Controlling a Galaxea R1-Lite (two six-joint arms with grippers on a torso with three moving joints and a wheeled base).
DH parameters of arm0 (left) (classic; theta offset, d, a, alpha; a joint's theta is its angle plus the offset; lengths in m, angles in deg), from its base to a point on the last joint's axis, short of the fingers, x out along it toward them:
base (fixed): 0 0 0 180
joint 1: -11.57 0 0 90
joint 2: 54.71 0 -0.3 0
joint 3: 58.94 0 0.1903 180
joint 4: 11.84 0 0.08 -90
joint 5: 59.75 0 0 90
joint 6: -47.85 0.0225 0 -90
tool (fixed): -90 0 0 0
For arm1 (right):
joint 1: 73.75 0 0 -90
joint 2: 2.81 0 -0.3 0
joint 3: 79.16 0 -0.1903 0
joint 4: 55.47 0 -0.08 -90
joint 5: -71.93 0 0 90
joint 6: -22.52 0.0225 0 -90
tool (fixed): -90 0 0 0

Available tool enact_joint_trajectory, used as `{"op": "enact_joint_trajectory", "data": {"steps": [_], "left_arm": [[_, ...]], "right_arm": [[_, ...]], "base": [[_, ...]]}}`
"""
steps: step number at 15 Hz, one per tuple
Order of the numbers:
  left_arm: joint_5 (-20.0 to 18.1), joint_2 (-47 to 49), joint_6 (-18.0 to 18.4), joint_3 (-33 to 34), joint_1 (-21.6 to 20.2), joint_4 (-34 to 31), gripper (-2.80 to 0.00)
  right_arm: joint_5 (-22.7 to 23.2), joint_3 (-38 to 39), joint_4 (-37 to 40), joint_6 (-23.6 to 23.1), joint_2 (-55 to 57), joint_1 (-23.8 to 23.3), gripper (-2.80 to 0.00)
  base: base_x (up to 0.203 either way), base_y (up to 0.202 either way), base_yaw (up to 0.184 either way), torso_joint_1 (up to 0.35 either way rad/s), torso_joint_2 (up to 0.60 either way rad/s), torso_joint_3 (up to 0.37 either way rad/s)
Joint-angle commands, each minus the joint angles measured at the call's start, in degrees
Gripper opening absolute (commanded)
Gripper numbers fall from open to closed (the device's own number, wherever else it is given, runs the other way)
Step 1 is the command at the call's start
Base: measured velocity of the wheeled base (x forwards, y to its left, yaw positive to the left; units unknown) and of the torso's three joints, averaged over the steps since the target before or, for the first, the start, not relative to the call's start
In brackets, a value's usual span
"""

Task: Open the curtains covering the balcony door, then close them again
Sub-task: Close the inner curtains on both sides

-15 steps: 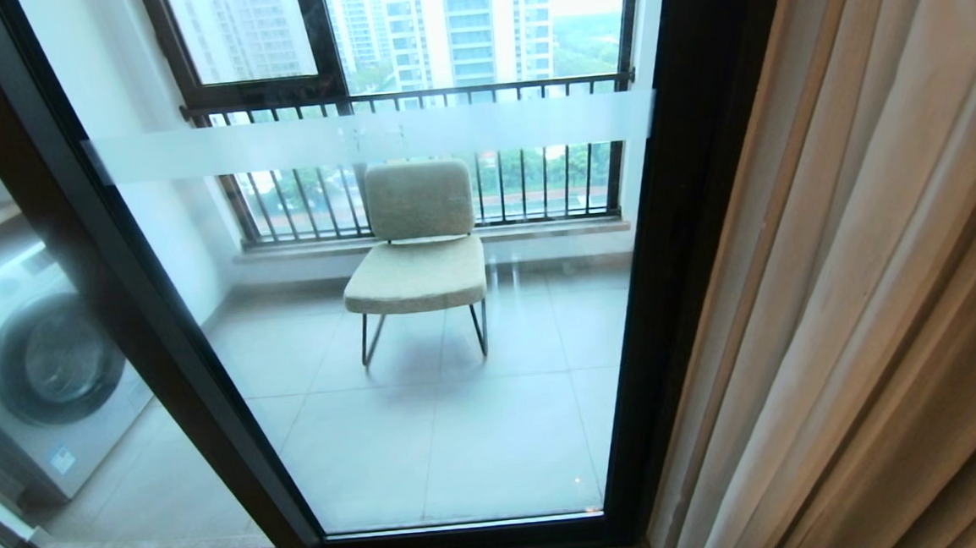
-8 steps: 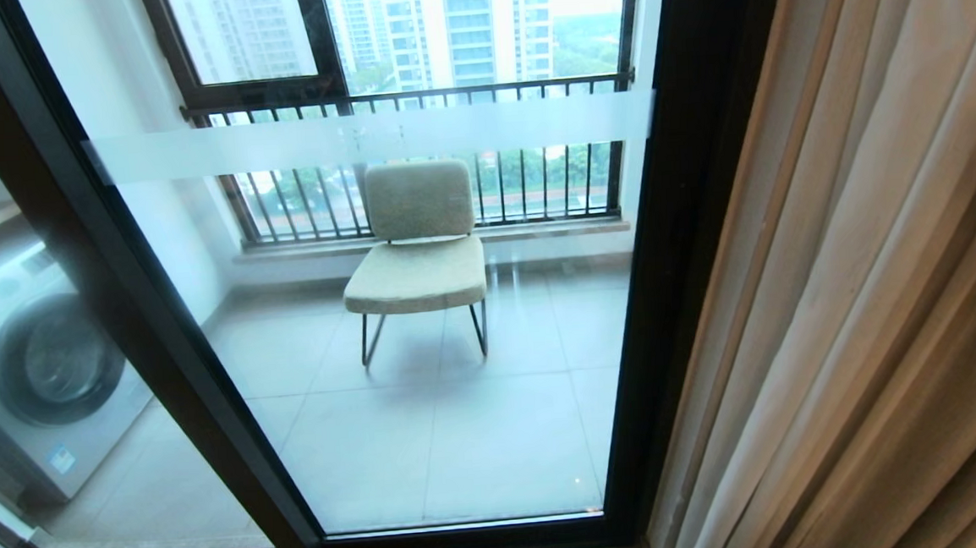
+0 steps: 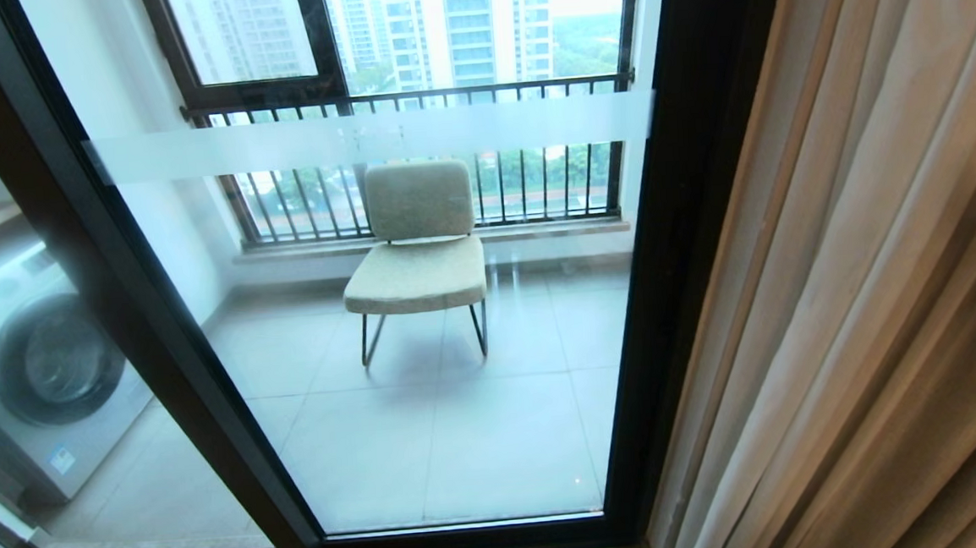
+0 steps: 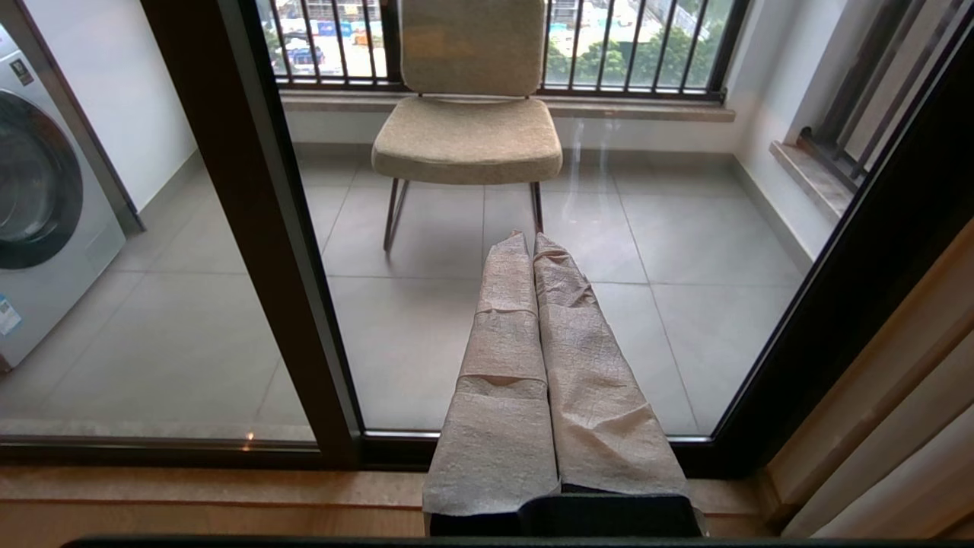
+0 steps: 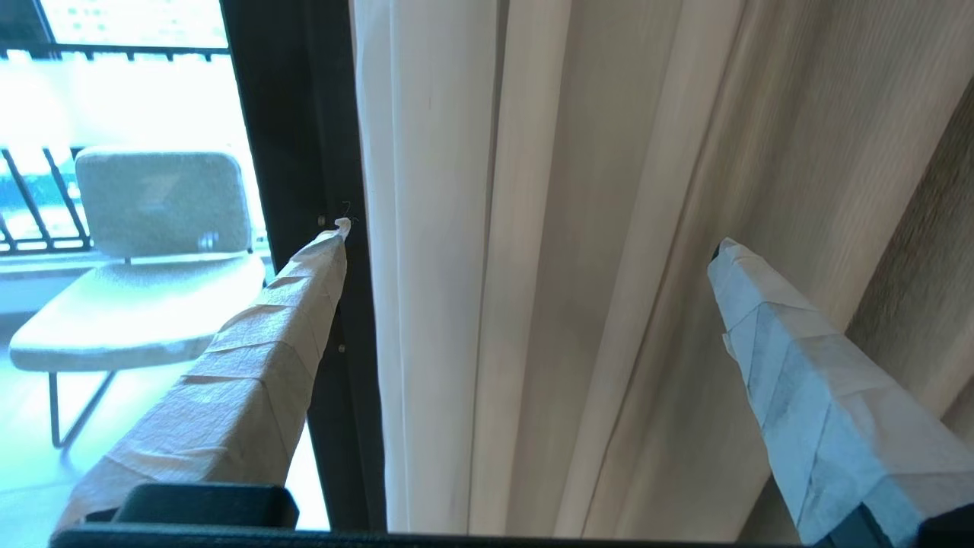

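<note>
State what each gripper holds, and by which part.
Nothing: the right gripper is open before the curtains; the left gripper is shut on nothing.

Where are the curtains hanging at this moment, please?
In the head view the curtains hang gathered at the right side, beside the black frame of the balcony door, leaving its glass uncovered; the open right gripper points at their folds.

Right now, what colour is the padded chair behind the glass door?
Beige-grey padded chair on thin dark metal legs; left wrist view shows it best.
</note>
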Motion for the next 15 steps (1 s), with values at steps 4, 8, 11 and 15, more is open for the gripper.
{"op": "enact_joint_trajectory", "data": {"steps": [4, 8, 11, 15], "left_arm": [[0.0, 0.0, -0.1, 0.0, 0.0, 0.0, -2.8], [0.0, 0.0, -0.1, 0.0, 0.0, 0.0, -2.8], [0.0, 0.0, -0.1, 0.0, 0.0, 0.0, -2.8], [0.0, 0.0, -0.1, 0.0, 0.0, 0.0, -2.8]], "right_arm": [[0.0, 4.0, -0.3, 0.1, -2.1, 1.3, -2.8], [-0.1, 8.3, 0.0, 0.0, -6.1, 4.8, -2.8], [-0.1, 11.0, 3.4, 0.1, -10.8, 5.0, -2.8], [-0.1, 15.5, 13.2, 0.1, -20.9, 6.0, -2.8]], "base": [[0.0, 0.0, 0.0, 0.0, 0.0, 0.0], [0.0, 0.0, 0.0, 0.0, 0.0, 0.0], [0.0, 0.0, 0.0, 0.0, 0.0, 0.0], [0.0, 0.0, 0.0, 0.0, 0.0, 0.0]]}}
